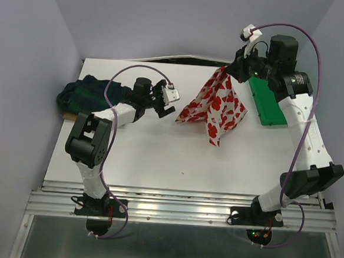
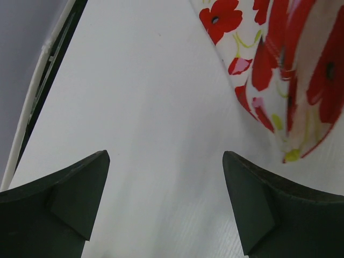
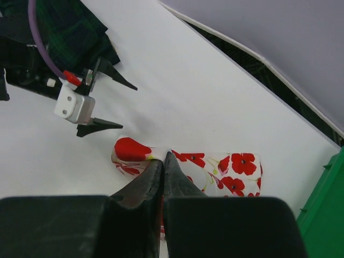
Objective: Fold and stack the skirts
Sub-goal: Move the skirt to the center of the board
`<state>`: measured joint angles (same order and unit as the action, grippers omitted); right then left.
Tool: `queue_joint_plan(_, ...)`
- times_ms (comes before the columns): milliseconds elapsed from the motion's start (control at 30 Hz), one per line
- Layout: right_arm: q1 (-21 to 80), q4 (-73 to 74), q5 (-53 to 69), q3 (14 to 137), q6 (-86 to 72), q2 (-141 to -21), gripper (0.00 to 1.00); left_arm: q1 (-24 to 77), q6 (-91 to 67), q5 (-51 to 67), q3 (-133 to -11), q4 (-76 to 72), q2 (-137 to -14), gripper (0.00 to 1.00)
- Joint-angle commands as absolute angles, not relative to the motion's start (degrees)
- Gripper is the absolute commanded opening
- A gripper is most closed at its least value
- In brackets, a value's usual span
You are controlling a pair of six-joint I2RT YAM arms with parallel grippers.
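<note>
Top external, right gripper clamped on floral skirt peak, cloth draping to table, left gripper spread wide, empty, nearby, plaid skirt far left

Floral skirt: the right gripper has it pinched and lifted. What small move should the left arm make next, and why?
Probably ease the open left gripper to the nearest low corner of the floral skirt and close on it. The right gripper holds the skirt hanging bunched, with the left empty just beside it; a second grip would let it be spread for folding.
</note>
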<state>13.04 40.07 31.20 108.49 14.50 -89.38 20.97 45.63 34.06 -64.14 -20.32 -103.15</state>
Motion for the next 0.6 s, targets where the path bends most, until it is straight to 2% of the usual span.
queue_joint_plan(0,12.7,38.1,32.9,113.2,13.3,-89.6,0.01,22.6,45.8,37.6,-66.7,-20.1,-103.1,0.98)
queue_joint_plan(267,12.7,38.4,33.4,116.9,12.6,-91.3,0.01,24.0,52.6,45.9,-67.4,-6.9,-100.9,0.99)
queue_joint_plan(567,12.7,38.3,33.5,119.4,11.3,-92.0,0.01,29.3,58.1,47.1,-69.7,1.6,-102.0,0.99)
